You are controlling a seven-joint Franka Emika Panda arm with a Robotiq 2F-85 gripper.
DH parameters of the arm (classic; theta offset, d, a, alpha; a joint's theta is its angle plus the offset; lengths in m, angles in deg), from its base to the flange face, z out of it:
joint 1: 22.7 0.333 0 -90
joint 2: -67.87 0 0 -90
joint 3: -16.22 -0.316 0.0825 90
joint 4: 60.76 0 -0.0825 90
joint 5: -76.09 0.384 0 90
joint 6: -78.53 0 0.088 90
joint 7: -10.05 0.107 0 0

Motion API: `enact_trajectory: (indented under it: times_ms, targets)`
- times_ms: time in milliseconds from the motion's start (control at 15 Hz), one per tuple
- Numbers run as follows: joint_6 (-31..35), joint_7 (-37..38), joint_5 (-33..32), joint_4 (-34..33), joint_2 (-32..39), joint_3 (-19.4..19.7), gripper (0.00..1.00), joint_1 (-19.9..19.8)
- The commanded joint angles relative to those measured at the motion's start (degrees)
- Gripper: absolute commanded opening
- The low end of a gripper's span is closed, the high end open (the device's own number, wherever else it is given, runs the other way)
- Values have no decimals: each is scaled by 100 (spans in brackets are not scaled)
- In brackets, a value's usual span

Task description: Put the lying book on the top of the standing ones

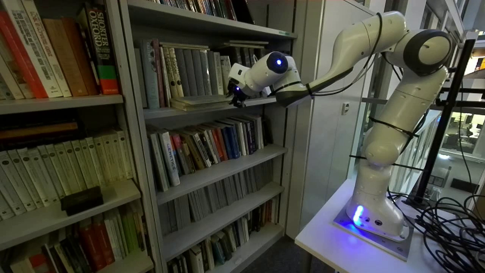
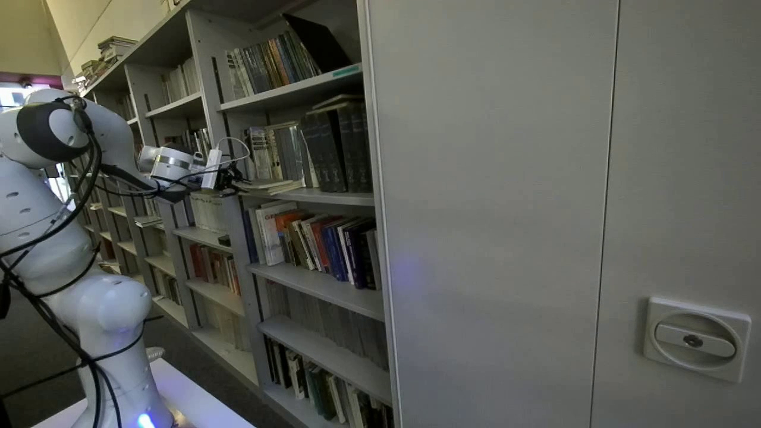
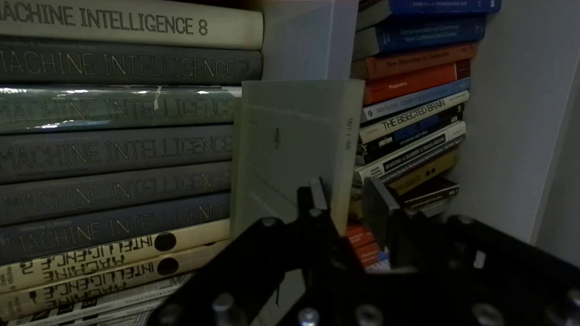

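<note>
A pale, thin lying book (image 1: 204,101) rests flat on the shelf in front of the standing ones (image 1: 193,72), a row of grey, white and dark spines. It looks layered; I cannot tell whether it is one book or two. In the wrist view, turned sideways, the lying book's cover (image 3: 290,136) shows at centre, beside the standing spines (image 3: 113,149). My gripper (image 3: 349,199) is open and holds nothing. One finger overlaps the cover, and the book's edge appears between the fingers; contact is unclear. In both exterior views the gripper (image 1: 237,99) (image 2: 229,178) is at one end of the lying book.
The shelf's front edge (image 1: 157,113) runs under the books. An upper shelf board (image 1: 227,22) is above the row. Flat books (image 1: 185,46) lie on top of the standing ones. Dark volumes (image 2: 333,148) stand at one end. A colourful row (image 1: 223,142) fills the shelf below.
</note>
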Motion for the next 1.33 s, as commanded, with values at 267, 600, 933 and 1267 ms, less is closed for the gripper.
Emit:
enact_trajectory:
  times_ms: [267, 600, 933, 1267]
  targets:
    - [96, -109, -113, -45, 31, 214, 92, 234]
    - [743, 207, -968, -1, -94, 250, 100, 196]
    - [2107, 1022, -2545, -191, -66, 365, 100, -22]
    - [2182, 2173, -3164, -321, 100, 628, 100, -8]
